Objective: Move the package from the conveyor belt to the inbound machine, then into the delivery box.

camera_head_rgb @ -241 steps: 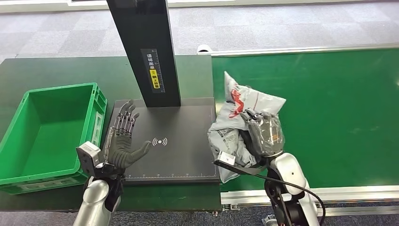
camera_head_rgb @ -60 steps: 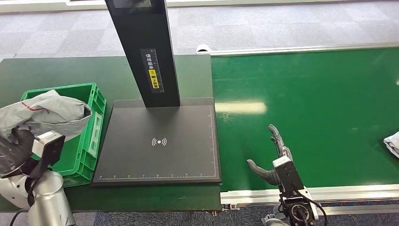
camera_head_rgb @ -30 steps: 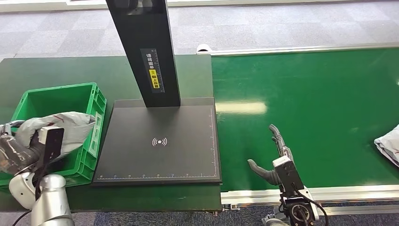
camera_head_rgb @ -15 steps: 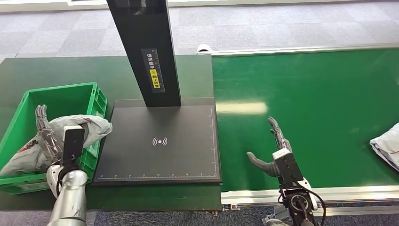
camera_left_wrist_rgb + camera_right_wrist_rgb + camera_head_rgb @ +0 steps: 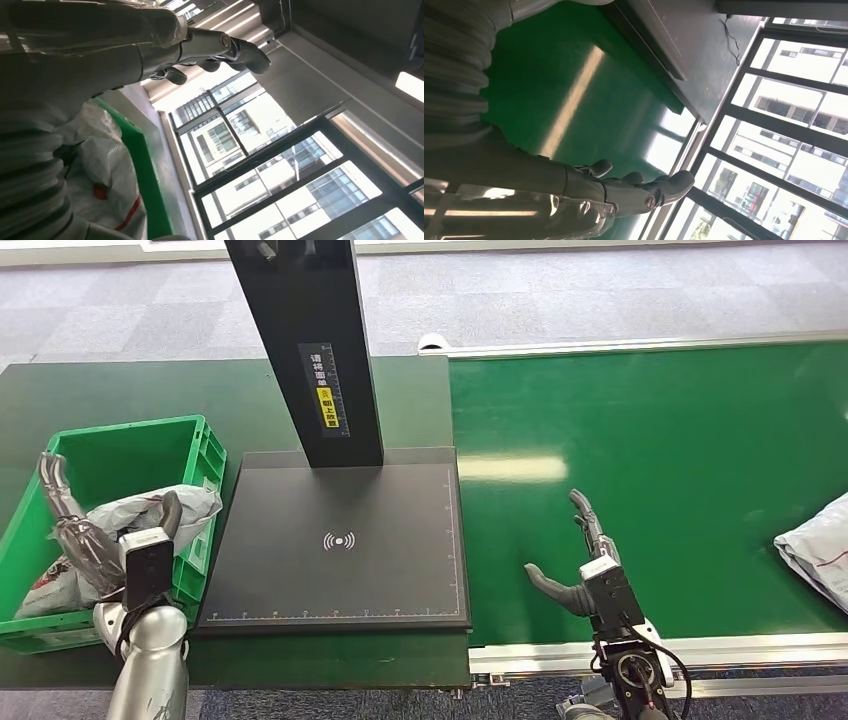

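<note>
Pkg (image 5: 150, 515) is seen lying in green delivery box (image 5: 120, 445), L hand (image 5: 85, 535) just beside it w/ fingers spread, nothing held. A 2nd pkg (image 5: 815, 550) lies on conveyor belt (image 5: 650, 430) at far R edge, well apart from R hand (image 5: 580, 565), whose fingers are open, empty. R hand judged nearer; long axis can't be told, pkg is cropped.

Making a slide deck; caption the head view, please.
Left hand open over the package in the green box; right hand open above the belt.
</note>
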Tool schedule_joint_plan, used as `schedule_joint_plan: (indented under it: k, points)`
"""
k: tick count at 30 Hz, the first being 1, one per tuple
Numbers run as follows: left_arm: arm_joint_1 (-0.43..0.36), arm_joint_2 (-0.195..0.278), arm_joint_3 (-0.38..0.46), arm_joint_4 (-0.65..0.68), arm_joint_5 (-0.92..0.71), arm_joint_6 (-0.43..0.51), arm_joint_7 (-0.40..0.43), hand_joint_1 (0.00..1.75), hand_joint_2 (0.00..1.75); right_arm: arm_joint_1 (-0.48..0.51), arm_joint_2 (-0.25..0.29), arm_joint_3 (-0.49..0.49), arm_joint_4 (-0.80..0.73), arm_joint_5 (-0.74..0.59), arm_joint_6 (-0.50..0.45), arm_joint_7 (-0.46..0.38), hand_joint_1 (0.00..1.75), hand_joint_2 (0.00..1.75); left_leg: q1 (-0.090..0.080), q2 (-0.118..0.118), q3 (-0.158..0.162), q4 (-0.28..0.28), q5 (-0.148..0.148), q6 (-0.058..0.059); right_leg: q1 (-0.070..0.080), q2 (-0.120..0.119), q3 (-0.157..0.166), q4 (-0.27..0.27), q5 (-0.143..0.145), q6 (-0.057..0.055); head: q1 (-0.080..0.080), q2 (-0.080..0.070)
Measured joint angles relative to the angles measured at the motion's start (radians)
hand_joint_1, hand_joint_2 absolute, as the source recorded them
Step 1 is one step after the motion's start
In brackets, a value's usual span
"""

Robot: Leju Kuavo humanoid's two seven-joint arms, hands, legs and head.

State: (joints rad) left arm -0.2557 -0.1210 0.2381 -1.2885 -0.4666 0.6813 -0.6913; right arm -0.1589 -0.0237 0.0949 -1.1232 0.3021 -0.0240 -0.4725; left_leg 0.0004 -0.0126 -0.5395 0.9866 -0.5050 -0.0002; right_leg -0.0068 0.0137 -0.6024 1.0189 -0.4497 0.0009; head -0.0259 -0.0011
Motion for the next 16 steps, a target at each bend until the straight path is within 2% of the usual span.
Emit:
schedule_joint_plan:
  k: [9, 13, 16]
  points:
    - [0.064, -0.076, -0.012, -0.403, -0.137, 0.0, -0.009, 0.0, 1.75, -0.001, -0.011, 0.006, 0.001, -0.023, -0.005, -0.005, 0.0, 1.75, 0.0, 0.0, 0.0, 0.0, 0.0, 0.0, 0.0, 0.0, 0.0, 0.0, 0.0, 0.0, 0.0, 0.0]
    - [0.09, -0.081, -0.087, -0.478, -0.203, 0.0, -0.01, 0.0, 1.75, 0.001, -0.017, 0.006, 0.0, -0.038, -0.018, -0.005, 0.0, 1.75, 0.0, -0.001, 0.0, 0.0, 0.0, 0.0, 0.0, 0.0, 0.0, -0.001, 0.0, 0.0, 0.0, 0.0]
    - [0.102, -0.07, -0.163, -0.483, -0.135, 0.0, -0.01, 0.0, 1.75, 0.002, -0.02, 0.006, -0.001, -0.048, -0.02, -0.007, 0.0, 1.75, 0.0, 0.0, 0.001, 0.0, 0.0, 0.0, 0.0, 0.0, 0.0, -0.001, 0.0, 0.0, 0.0, 0.0]
